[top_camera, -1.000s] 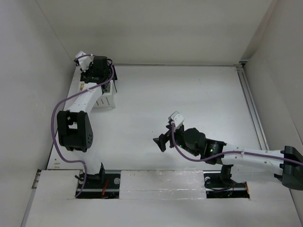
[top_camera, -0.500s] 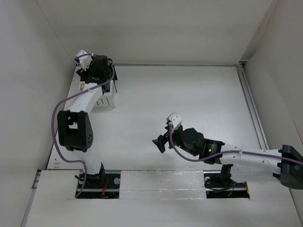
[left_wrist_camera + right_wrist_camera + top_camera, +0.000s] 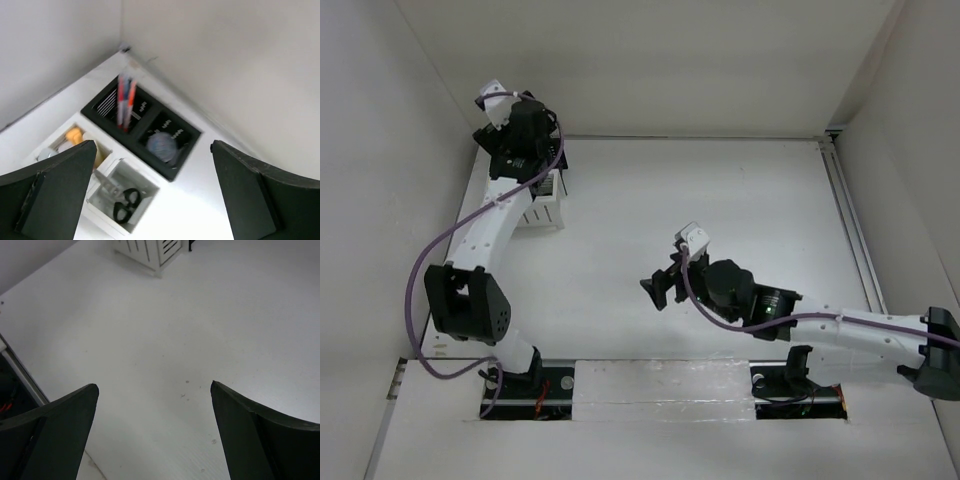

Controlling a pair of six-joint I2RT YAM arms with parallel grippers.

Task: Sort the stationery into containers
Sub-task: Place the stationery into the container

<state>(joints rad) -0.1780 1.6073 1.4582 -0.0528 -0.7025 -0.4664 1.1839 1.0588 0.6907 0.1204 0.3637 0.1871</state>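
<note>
From above: my left arm (image 3: 485, 225) stretches to the far left corner of the worktop (image 3: 740, 200). Its wrist sits over the white slatted organizer (image 3: 546, 208), which peeks out beneath it. My left jaws are hidden under the wrist here, so this view does not settle them. My right jaws hang over the middle of the worktop, pointing left, well apart from the organizer.

Over to the left wrist camera, looking down. My left jaws are spread wide, one dark finger at each lower corner, with nothing between them. Below sits the black mesh holder (image 3: 148, 118), tucked near the corner where the walls meet. Thin orange-red pens (image 3: 125, 102) stand in its left cell. The small round purplish tub (image 3: 161, 145) rests in its right cell. Just beside the holder, on the near side, is the white organizer (image 3: 117, 161). The black-handled scissors (image 3: 125, 204) lie in its right compartment. An orange marker (image 3: 74, 135) shows in the left compartment. Other pale items lie with it, too blurred to name.

Now the right wrist camera. My right jaws are wide apart and hold nothing. Bare white worktop (image 3: 175, 330) lies under them. A corner of the white organizer (image 3: 150, 252) shows at the top edge, well away.
</note>
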